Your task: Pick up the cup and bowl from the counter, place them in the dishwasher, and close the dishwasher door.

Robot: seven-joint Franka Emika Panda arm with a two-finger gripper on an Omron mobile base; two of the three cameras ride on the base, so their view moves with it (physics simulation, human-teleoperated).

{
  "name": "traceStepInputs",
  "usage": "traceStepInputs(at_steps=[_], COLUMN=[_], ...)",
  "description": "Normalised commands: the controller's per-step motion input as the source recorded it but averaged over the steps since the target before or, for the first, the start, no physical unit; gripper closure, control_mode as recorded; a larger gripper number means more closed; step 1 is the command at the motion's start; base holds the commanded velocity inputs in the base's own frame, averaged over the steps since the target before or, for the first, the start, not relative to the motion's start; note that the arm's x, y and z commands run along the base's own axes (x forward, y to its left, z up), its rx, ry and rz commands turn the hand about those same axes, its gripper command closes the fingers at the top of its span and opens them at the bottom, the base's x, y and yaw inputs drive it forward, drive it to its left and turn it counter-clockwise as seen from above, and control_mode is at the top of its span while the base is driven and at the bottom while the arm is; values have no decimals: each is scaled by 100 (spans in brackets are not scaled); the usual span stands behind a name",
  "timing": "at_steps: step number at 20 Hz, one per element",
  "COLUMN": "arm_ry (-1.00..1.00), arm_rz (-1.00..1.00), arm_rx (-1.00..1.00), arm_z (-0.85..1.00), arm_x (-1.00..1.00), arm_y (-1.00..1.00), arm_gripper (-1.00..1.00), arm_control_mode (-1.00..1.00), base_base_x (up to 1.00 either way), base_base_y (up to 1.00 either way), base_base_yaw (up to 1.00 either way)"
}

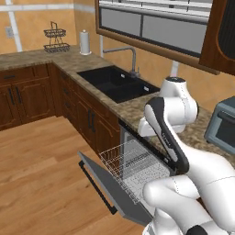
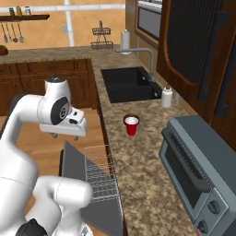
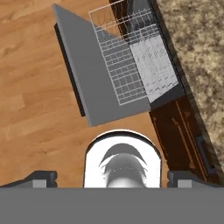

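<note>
Hovering over the open dishwasher (image 1: 137,160), I had my end effector (image 3: 111,181) pointed down at the floor in front of it, its two dark fingertips (image 3: 41,177) spread wide apart with nothing between them. The dishwasher door (image 3: 87,83) lay dropped flat, and the white wire rack (image 3: 131,65) was pulled out over it; as far as I could see, nothing sat in that rack.

The cup (image 2: 131,125) stood upright on the counter (image 2: 138,170), between the black sink (image 2: 129,84) and the grey toaster oven (image 2: 203,170), well apart from my hand. A dark rim showed just behind the cup's top edge, which may have been the bowl, but I could not tell for sure.

I judged the task barely begun: neither item was loaded and the door was not yet shut. What remained was both pick-ups, both placements in the rack, and lifting the door closed.
</note>
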Motion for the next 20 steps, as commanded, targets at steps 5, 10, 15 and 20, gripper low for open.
traceStepInputs(at_steps=[5, 10, 15, 20], arm_ry=[4, 13, 10, 0], arm_rz=[-4, 1, 11, 12], arm_rx=[0, -6, -6, -1], arm_z=[-3, -4, -24, -25], arm_x=[93, 100, 96, 85], arm_y=[-9, -27, -39, -39], arm_gripper=[-100, -100, -100, -100], arm_control_mode=[-100, -100, -100, -100], base_base_x=[0, 0, 0, 0], base_base_y=[0, 0, 0, 0], base_base_yaw=[0, 0, 0, 0])
